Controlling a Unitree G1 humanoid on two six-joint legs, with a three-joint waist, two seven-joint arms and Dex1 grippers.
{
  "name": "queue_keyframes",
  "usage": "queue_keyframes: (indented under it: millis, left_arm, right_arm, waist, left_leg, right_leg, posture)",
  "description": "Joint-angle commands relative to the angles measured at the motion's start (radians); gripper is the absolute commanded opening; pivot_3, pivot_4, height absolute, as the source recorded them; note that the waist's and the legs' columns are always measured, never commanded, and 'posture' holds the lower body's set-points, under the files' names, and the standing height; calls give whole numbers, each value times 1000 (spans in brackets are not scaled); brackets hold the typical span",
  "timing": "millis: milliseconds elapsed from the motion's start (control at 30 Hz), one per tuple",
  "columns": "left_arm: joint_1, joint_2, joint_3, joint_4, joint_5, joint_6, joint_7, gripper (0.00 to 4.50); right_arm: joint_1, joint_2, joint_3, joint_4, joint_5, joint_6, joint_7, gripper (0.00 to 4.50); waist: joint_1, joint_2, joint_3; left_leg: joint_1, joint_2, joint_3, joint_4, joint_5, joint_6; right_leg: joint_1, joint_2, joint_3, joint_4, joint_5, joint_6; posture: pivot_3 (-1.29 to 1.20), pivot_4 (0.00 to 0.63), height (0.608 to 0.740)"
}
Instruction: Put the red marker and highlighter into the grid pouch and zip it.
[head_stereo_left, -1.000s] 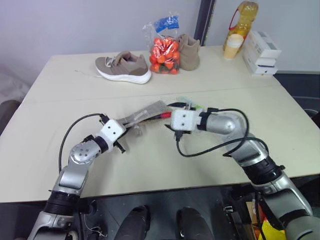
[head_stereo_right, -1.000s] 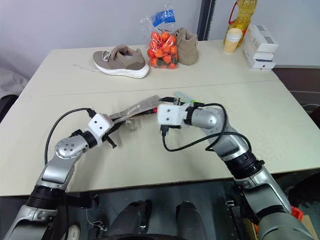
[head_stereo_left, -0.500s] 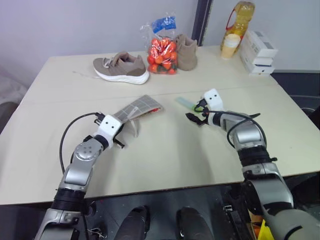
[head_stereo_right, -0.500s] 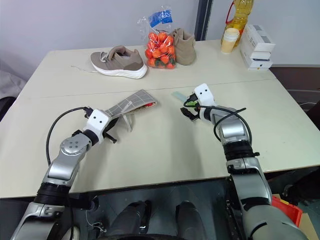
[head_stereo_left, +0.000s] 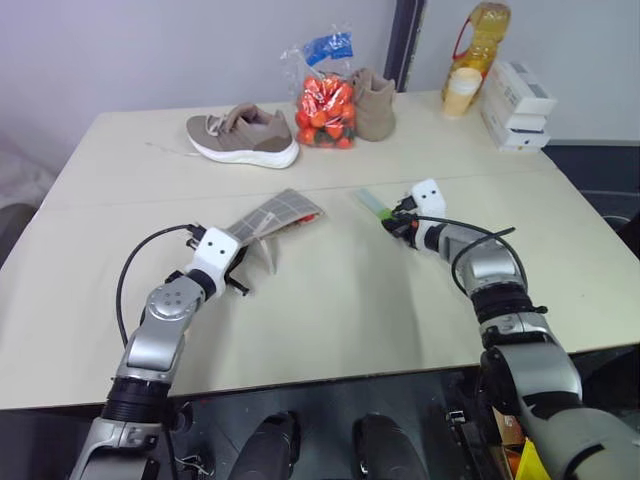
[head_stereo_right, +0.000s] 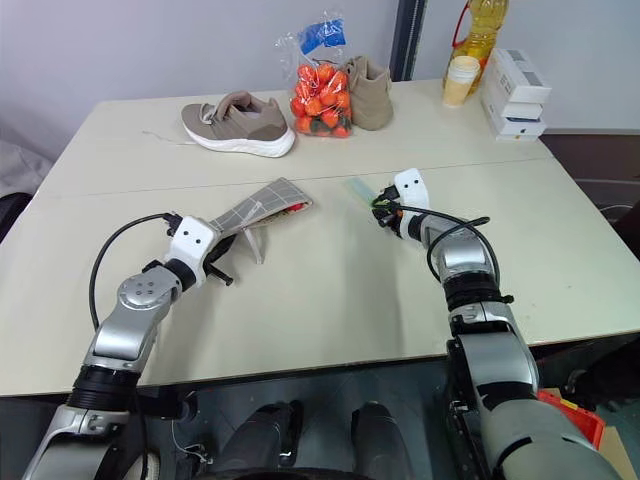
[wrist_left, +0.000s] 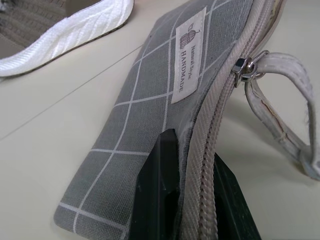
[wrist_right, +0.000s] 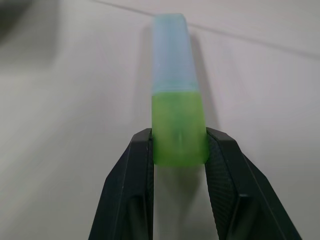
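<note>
on beige table (head_stereo_left: 330, 300), grey wall (head_stereo_left: 150, 50) behind

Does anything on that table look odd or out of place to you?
The grid pouch isn't lying flat: the left gripper pinches its zipper edge, lifting it aslant off the table, and something red pokes from its far open end. Nothing looks spilled or damaged.

Tool (wrist_right: 179, 150) around highlighter (wrist_right: 176, 107) cap

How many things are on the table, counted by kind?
Shoes: 2, the low shoe and the tall shoe
Bag of orange fruit: 1
Oil bottle: 1
Paper cup: 1
White boxes: 1 stack
Grid pouch: 1
Highlighter: 1
Total: 8
</note>
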Motion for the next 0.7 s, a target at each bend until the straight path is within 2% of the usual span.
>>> queue_keyframes:
  millis: [33, 167, 300, 400, 700]
  left_arm:
    - [-21, -4, 24, -41, -34, 14, -9, 0]
    - [-56, -17, 18, -26, -54, 23, -19, 0]
    - [-78, -25, 2, -12, -59, 19, -42, 0]
    - [-93, -33, -10, -1, -60, 15, -52, 0]
    - [-97, -53, -30, -9, -54, 15, -64, 0]
  right_arm:
    - [81, -60, 32, -284, -4, 20, 48, 847]
    - [223, -160, 61, -606, 50, 100, 165, 847]
    - [277, -187, 63, -775, 112, 201, 198, 847]
    - [292, -187, 82, -832, 127, 241, 202, 847]
    - [271, -159, 119, -832, 132, 293, 157, 847]
  waist:
    - [4, 0, 0]
    - [8, 0, 0]
    - [-2, 0, 0]
    - [1, 0, 0]
    - [6, 0, 0]
  left_leg:
    - [0, 0, 0, 0, 0, 0]
    - [-1, 0, 0, 1, 0, 0]
    - [-1, 0, 0, 1, 0, 0]
    - [-1, 1, 0, 1, 0, 0]
    - [-1, 1, 0, 1, 0, 0]
  right_leg:
    - [0, 0, 0, 0, 0, 0]
    - [0, 0, 0, -1, 0, 0]
    - [0, 0, -1, -1, 0, 0]
    - [0, 0, -1, -1, 0, 0]
    - [1, 0, -1, -1, 0, 0]
  posture:
    - [0, 150, 740]
    - [0, 150, 740]
    - [0, 150, 740]
    - [0, 150, 740]
    - [0, 150, 740]
